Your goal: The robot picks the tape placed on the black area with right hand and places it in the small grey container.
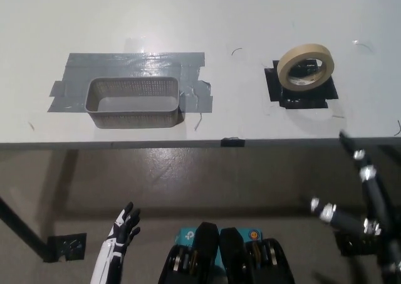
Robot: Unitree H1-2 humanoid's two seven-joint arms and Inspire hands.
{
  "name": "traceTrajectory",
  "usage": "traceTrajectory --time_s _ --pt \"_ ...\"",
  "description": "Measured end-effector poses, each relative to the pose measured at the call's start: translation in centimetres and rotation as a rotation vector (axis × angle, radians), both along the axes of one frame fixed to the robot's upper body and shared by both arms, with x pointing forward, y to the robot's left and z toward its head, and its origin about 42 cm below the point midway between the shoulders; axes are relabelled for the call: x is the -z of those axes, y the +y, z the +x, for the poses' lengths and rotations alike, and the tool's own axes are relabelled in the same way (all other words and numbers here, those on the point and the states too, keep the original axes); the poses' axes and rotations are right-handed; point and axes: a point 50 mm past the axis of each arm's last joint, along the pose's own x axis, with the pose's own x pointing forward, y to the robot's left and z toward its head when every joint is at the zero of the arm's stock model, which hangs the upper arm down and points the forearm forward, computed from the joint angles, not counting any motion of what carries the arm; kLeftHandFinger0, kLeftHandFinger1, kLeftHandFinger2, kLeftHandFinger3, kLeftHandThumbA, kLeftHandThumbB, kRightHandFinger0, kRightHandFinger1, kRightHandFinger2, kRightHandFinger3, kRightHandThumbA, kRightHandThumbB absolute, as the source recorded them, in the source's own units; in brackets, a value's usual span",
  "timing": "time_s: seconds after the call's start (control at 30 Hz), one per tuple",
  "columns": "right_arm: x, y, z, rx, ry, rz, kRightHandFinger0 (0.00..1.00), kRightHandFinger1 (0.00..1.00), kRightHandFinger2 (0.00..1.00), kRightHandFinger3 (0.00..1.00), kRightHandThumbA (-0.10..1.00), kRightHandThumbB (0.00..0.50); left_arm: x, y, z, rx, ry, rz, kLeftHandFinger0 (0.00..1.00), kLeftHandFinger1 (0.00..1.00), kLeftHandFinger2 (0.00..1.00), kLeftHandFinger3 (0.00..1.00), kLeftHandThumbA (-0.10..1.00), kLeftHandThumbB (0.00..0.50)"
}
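two hands sit low and nearest the camera, below the table edge: the white left hand rests at lower left with fingers spread and nothing in it, while the black right hand at lower right is blurred, so i cannot tell how far it is open, though nothing seems to be in it. straight up-picture from that right hand, well apart, the beige ring of masking tape stands tilted on the black taped patch on the white table. the right hand is clearly the nearer one. far to the left, the small grey mesh container sits on grey tape strips; nothing stands between.
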Motion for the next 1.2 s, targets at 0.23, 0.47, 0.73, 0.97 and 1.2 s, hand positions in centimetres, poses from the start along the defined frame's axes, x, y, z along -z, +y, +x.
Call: traceTrajectory --time_s 0.23,0.47,0.73,0.97,1.2 --pt "-7.5 -1.0 7.0 0.055 -0.158 -0.243 1.0 1.0 1.0 1.0 0.89 0.374 0.0 0.1 0.0 -0.002 0.001 0.0 1.0 1.0 1.0 1.0 1.0 0.021" --pt "-10.9 -0.7 13.1 0.124 -0.147 -0.449 1.0 1.0 1.0 1.0 0.93 0.441 0.0 0.3 0.0 -0.006 0.001 0.003 1.0 1.0 1.0 1.0 1.0 0.015" --pt "-10.9 0.4 17.6 0.185 -0.032 -0.632 1.0 1.0 1.0 1.0 0.91 0.489 0.0 0.3 -0.1 -0.003 0.0 0.005 1.0 1.0 1.0 1.0 1.0 0.004" --pt "-9.6 0.8 20.6 0.214 0.087 -0.742 1.0 1.0 1.0 1.0 0.88 0.491 0.0 0.2 -0.1 -0.001 0.0 0.007 1.0 1.0 1.0 1.0 1.0 0.0" --pt "-9.9 1.2 22.4 0.217 0.129 -0.798 1.0 1.0 1.0 1.0 0.93 0.5 0.0 0.4 -0.1 0.001 -0.002 0.024 1.0 1.0 1.0 1.0 1.0 0.0"
